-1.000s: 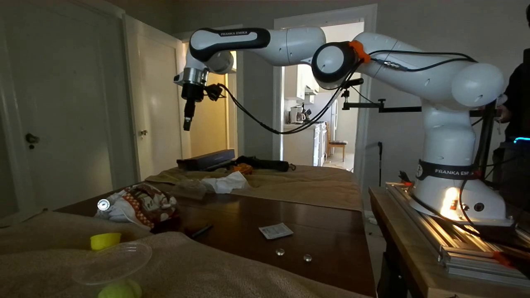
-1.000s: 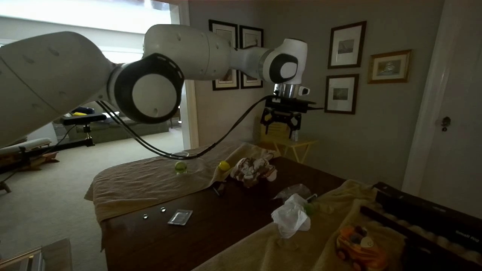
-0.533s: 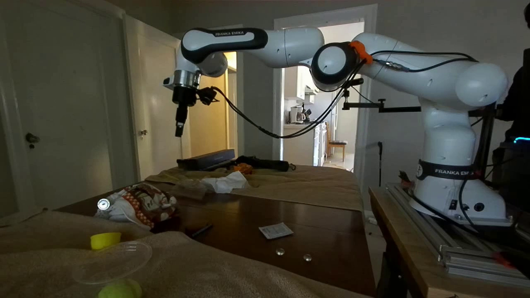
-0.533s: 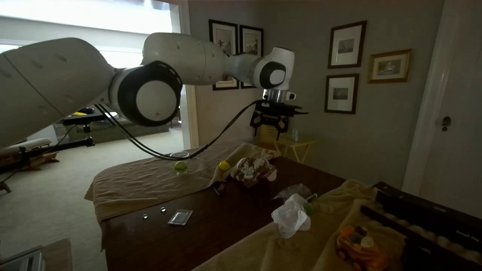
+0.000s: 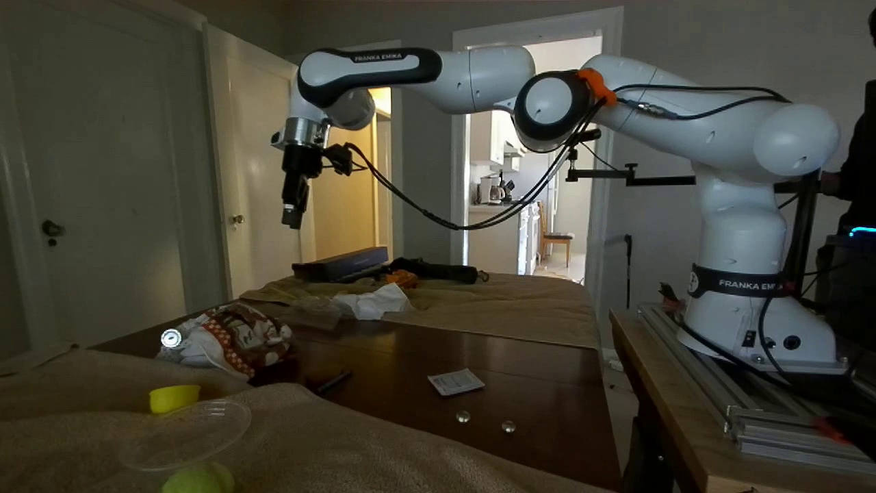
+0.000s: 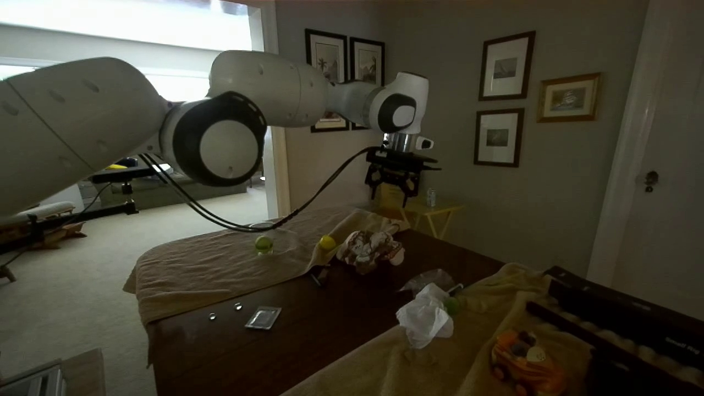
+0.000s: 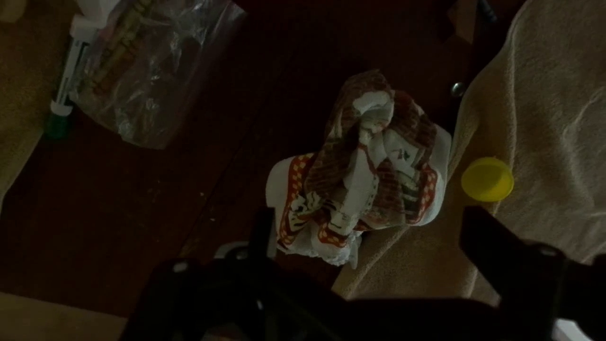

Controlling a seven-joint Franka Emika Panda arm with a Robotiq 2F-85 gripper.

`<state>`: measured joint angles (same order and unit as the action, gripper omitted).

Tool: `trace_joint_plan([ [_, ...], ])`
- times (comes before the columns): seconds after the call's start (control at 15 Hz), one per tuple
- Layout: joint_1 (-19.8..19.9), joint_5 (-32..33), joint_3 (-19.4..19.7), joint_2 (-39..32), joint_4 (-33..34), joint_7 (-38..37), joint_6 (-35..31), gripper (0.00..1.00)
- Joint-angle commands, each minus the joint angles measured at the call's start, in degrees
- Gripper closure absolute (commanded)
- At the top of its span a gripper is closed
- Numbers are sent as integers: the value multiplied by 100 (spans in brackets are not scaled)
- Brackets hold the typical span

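Note:
My gripper point(image 5: 292, 218) is open and empty, held high above the table point(image 5: 547, 370). In the other exterior picture the two black fingers point(image 6: 390, 198) hang apart, pointing down. In the wrist view the fingers point(image 7: 369, 214) stand wide apart. A crumpled cloth-like bundle point(image 7: 378, 189), white with red, brown and checked print, lies below them, nearest to the gripper and untouched. It shows in both exterior views point(image 5: 236, 339) point(image 6: 367, 250). A small yellow cup point(image 7: 487, 180) sits beside it on a tan towel point(image 7: 558, 156); it also shows in both exterior views point(image 5: 174, 399) point(image 6: 327, 242).
A clear plastic bag point(image 7: 156, 85) and a green-capped marker point(image 7: 67, 78) lie near a white tissue point(image 6: 424, 316). An orange toy car point(image 6: 527, 360) and dark box point(image 6: 627, 308) rest on another towel. A packet point(image 5: 456, 382), glass beads point(image 5: 462, 416), clear lid point(image 5: 188, 435) and green ball point(image 5: 198, 478) are around.
The gripper has moved farther from the robot base and somewhat lower, mostly in the first half second, then slightly with a small wrist turn. The things on the table have not moved.

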<state>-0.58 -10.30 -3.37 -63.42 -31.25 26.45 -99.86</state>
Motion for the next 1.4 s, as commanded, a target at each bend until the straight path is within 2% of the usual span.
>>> trace_joint_plan([
  [0.0, -234, -36, 101, -182, 116, -1273, -367, 0],
  [0.2, -450, 7, 167, -352, 142, -2315, -675, 0],
  [0.47, -701, 41, 197, -629, 201, -3031, -821, 0],
  [1.0, -863, -32, 140, -1107, 374, -3556, -1198, 0],
  [1.2, -885, -106, -36, -1225, 446, -3407, -1695, 0],
  [1.33, -888, -146, -199, -1237, 428, -3232, -1788, 0],
])
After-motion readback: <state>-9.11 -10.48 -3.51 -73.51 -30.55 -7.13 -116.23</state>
